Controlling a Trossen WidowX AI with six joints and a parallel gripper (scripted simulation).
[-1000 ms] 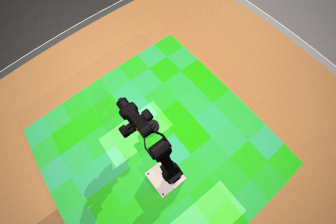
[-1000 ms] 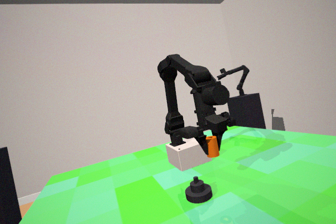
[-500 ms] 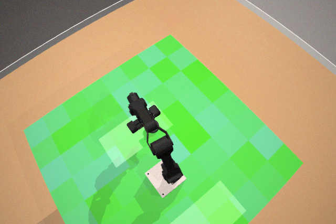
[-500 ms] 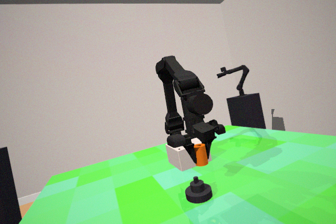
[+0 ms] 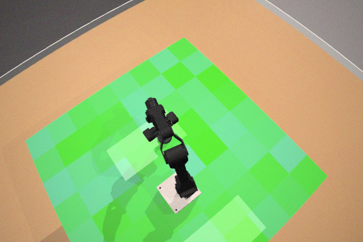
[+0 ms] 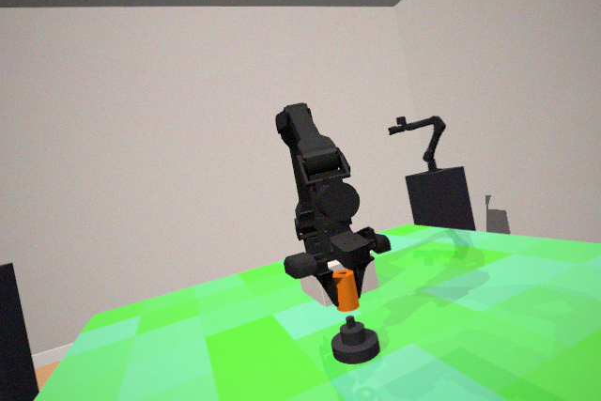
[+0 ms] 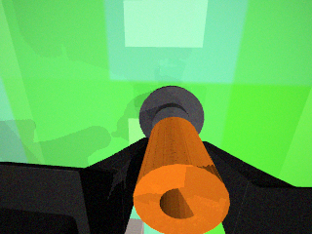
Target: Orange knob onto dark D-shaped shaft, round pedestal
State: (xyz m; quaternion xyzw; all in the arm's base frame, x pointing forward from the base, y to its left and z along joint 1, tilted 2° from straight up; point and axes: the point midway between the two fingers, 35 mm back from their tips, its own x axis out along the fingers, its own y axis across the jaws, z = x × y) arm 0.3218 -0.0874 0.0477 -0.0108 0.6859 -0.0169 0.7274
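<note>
The orange knob (image 6: 347, 292) (image 7: 176, 146) is held upright, slightly tilted in the view, above the dark pedestal. My gripper (image 6: 347, 297) is shut on it, one finger on each side. The knob's top with its D-shaped hole faces the wrist camera, the flat on the hole's right side. The round pedestal (image 6: 355, 350) (image 7: 172, 95) stands on the mat, its thin shaft (image 6: 350, 322) upright just below the knob's lower end, with a gap between. In the wrist view the knob hides the shaft. In the top view the arm hides the knob and most of the pedestal.
The arm's pale base block (image 5: 168, 195) (image 6: 315, 292) stands behind the gripper on the green patchwork mat (image 5: 254, 134) (image 6: 169, 358). In the exterior view a second small arm (image 6: 432, 142) on a dark box (image 6: 440, 200) stands in the background.
</note>
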